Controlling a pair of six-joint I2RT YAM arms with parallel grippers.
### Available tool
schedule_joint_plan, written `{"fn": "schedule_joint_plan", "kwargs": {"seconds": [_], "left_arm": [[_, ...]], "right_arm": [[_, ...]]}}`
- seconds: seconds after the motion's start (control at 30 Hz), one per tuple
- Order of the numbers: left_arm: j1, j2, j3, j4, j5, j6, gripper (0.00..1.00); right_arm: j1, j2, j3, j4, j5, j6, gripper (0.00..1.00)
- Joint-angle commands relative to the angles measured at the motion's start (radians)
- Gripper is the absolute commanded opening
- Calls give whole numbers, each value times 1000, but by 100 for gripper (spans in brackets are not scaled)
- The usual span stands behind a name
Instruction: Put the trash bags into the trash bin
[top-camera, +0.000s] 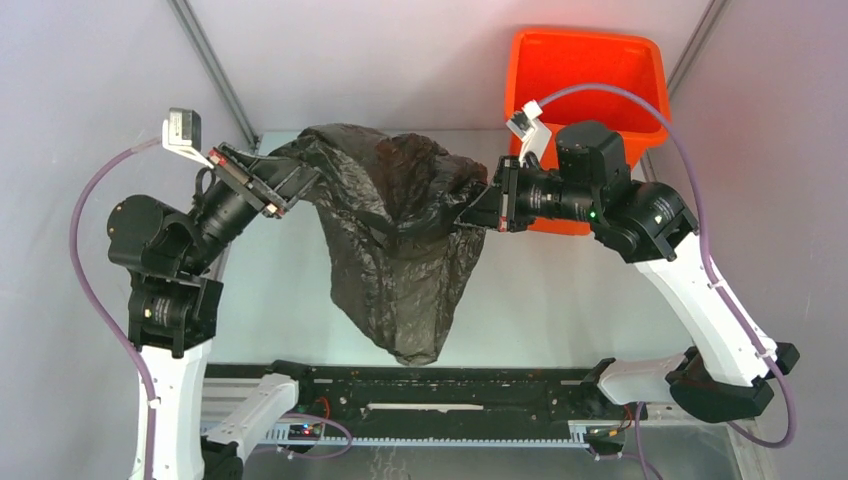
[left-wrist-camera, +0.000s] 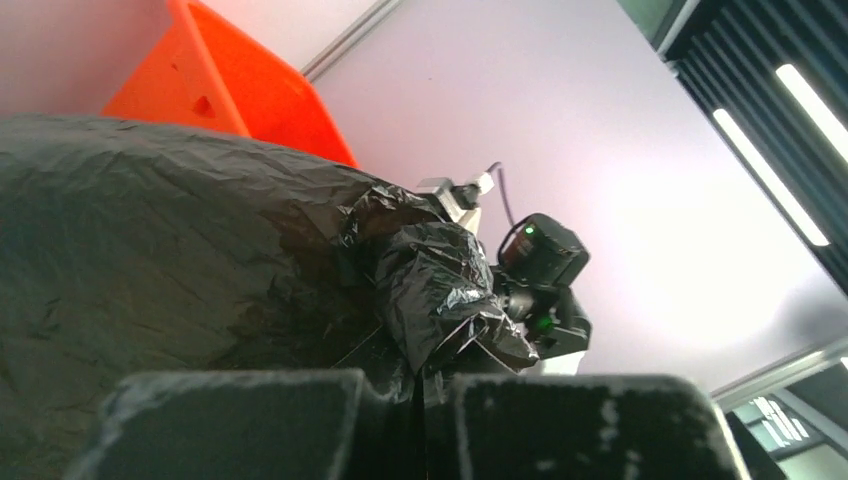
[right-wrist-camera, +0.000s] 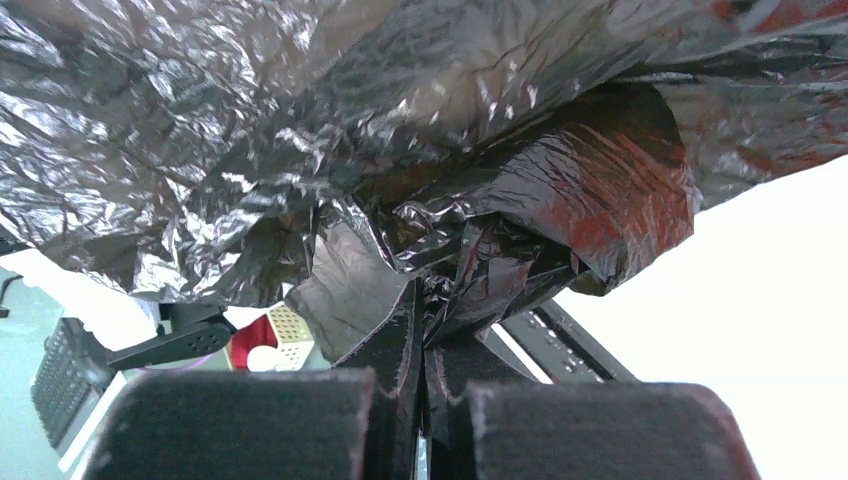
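Observation:
A wrinkled black trash bag (top-camera: 400, 240) hangs in the air between my two arms, its mouth stretched wide and its tail drooping toward the near edge. My left gripper (top-camera: 298, 180) is shut on the bag's left rim; in the left wrist view the film (left-wrist-camera: 200, 260) is pinched between the closed jaws. My right gripper (top-camera: 470, 212) is shut on the bag's right rim; in the right wrist view the film (right-wrist-camera: 330, 130) bunches at the closed jaws. The orange trash bin (top-camera: 585, 70) stands at the back right, behind my right arm, and also shows in the left wrist view (left-wrist-camera: 225, 85).
A black rail (top-camera: 440, 385) with cables runs along the near edge between the arm bases. Grey frame posts (top-camera: 215, 70) rise at the back corners. Purple cables loop from both wrists.

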Motion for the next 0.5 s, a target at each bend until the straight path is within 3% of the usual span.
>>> {"fn": "schedule_joint_plan", "kwargs": {"seconds": [0.0,0.2,0.27,0.37,0.47], "left_arm": [[-20,21,32,119,28,-141,0],[-395,105,40,194,-253,-107,0],[-431,150,65,196,-277,-100,0],[-454,202,119,203,-298,-74,0],[-460,241,151,209,-313,-64,0]], "right_arm": [[-8,-51,-46,43,-8,75,1],[34,-69,-125,347,-97,260,3],[60,-76,-125,374,-58,260,7],[65,-109,-128,377,-3,215,24],[64,-163,-157,422,11,177,50]]}}
